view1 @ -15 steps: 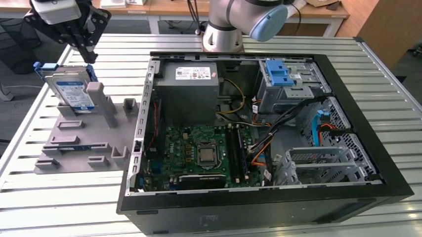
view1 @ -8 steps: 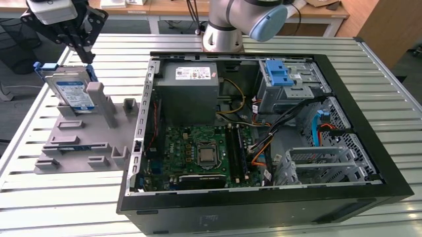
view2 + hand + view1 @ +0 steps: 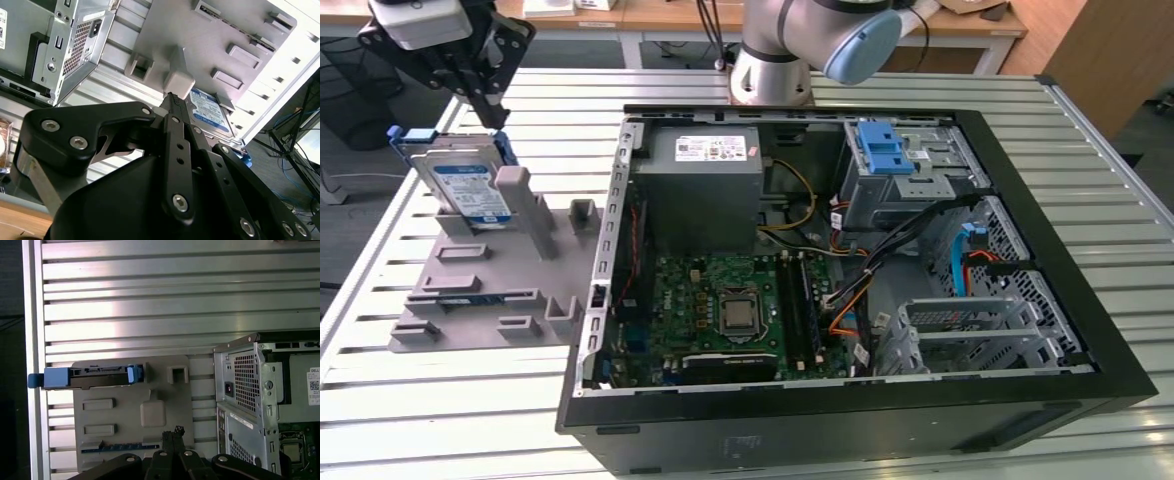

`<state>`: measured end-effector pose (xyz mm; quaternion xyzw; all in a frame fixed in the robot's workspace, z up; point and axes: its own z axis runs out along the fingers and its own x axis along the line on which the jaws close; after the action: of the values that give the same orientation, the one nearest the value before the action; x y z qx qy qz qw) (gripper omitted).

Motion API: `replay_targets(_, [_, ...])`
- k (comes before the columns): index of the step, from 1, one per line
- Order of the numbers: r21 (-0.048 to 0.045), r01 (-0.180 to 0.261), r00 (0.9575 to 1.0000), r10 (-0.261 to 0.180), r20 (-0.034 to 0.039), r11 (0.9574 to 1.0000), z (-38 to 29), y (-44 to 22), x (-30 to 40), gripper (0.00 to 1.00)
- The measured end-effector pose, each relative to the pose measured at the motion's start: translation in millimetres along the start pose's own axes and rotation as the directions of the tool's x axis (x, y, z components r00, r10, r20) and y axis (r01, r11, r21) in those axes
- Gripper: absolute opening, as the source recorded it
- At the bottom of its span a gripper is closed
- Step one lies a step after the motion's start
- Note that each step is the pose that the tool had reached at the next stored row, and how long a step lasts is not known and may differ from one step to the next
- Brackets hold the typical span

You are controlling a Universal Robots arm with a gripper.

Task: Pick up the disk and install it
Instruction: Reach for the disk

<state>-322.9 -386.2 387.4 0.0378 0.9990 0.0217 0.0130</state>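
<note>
One disk point(image 3: 464, 185) stands in one grey holder point(image 3: 480, 300) at the exterior view's upper left; one open computer case point(image 3: 854, 435) sits at its centre; one robot arm point(image 3: 774, 60), one claw point(image 3: 491, 115), one slatted bench point(image 3: 454, 400).

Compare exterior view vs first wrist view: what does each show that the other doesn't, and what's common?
Exterior view: the disk with its labelled face, the motherboard, the blue drive-bay latch, the arm's base. First wrist view: the disk's top edge with its blue bracket, and the computer case's perforated rear panel. Shared: disk standing upright in the grey holder, slatted table, gripper near the holder.
</note>
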Motion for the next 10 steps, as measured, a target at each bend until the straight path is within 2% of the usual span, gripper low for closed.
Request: replay_targets(10, [0.0,0.0,1.0,0.0,0.0,1.0,0.0,-0.1,0.6,0.11])
